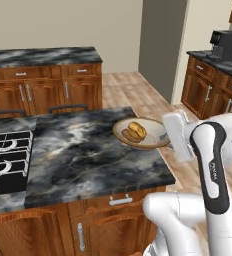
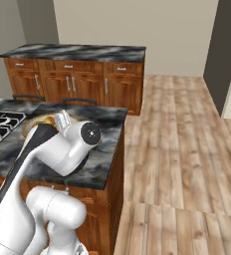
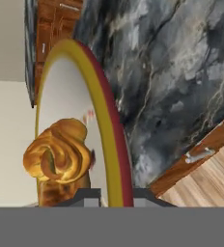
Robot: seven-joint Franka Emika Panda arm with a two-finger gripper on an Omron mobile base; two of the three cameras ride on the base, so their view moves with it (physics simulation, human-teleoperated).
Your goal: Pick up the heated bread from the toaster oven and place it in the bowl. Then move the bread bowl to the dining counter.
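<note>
One bowl (image 1: 141, 133), tan and shallow, sits toward the right side of the dining counter (image 1: 83, 150), with the heated bread (image 1: 134, 131) lying inside it. From the left base view the bowl's far rim overhangs or just meets the counter edge; cannot tell which.

Gripper (image 3: 115, 197) is pinched narrow on the bowl's rim: in the hand view the rim runs straight up from between the two dark tips, one tip either side of it. A rim grip suits so flat a dish, since there is no wall to hold around.

Bread (image 3: 58, 157) lies just beside the tips, on the inner side of the rim, golden and knotted. Marbled stone lies on the outer side, beyond the rim.

Whether the bowl's base rests on the stone or hangs a little above it cannot be judged from these views.

Judgement: bread step looks done, and the bowl is already over the counter. What seems left is to settle it flat and let go; a tilt could let the bread roll.
</note>
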